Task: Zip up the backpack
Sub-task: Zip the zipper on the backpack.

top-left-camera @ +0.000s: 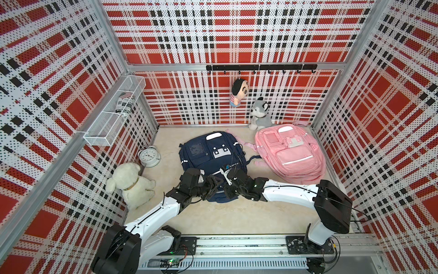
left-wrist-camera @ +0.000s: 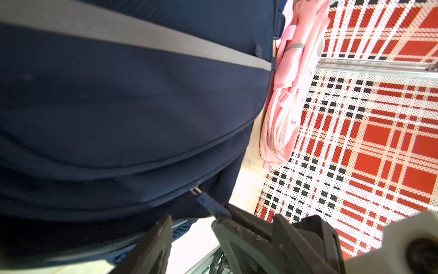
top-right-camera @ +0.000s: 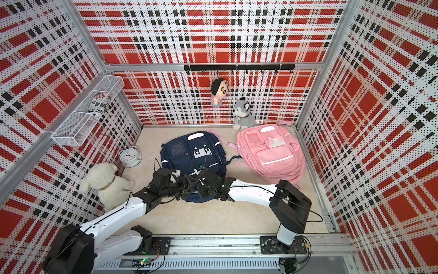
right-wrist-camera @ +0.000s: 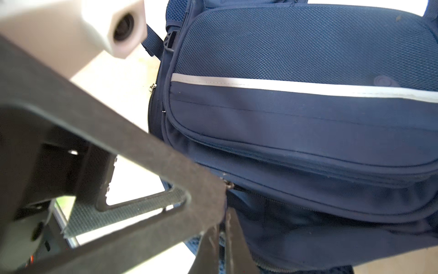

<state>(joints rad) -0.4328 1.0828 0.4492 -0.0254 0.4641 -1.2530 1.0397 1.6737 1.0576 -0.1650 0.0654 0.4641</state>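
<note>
Though the right gripper (right-wrist-camera: 222, 233) pinches the zip tab (left-wrist-camera: 208, 203) tightly, the left gripper (left-wrist-camera: 192, 225) gapes empty; backpack (top-left-camera: 208, 151) appears only partly zipped.

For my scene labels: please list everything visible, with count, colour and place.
navy backpack: 1, dark blue, floor centre
pink backpack: 1, pink, floor right
zipper pull: 1, blue, navy backpack's near edge
plush toy: 1, white, floor left
alarm clock: 1, white, behind plush toy
husky plush: 1, grey, back wall
hook rail: 1, black, back wall
doll: 1, pink-striped, hanging from hook rail
wire shelf: 1, white, left wall
rolled paper: 1, black-white, in shelf
left gripper: 1, black, jaws apart, at navy backpack
right gripper: 1, black, shut on zipper pull
</note>
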